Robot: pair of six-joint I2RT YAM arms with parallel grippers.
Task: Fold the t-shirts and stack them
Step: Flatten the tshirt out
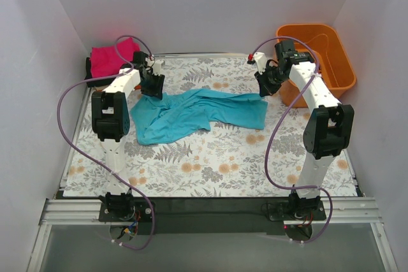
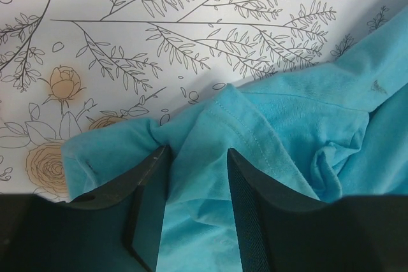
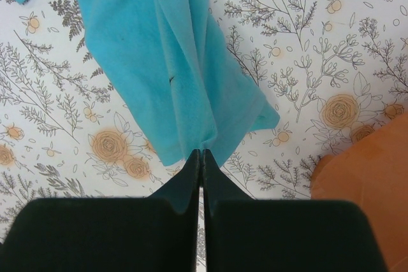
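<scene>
The teal t-shirt lies crumpled and stretched across the middle of the flowered table mat. My left gripper is at its far left corner. In the left wrist view the left gripper is open, its jaws either side of a raised fold of the teal t-shirt. My right gripper is at the shirt's far right edge. In the right wrist view the right gripper is shut on the hem of the teal t-shirt. A folded magenta-pink t-shirt lies at the far left corner on something black. An edge of orange cloth shows under them.
An orange plastic basket stands at the far right, just behind the right arm; its corner shows in the right wrist view. White walls close in the table on three sides. The flowered mat lies bare in front of the shirt.
</scene>
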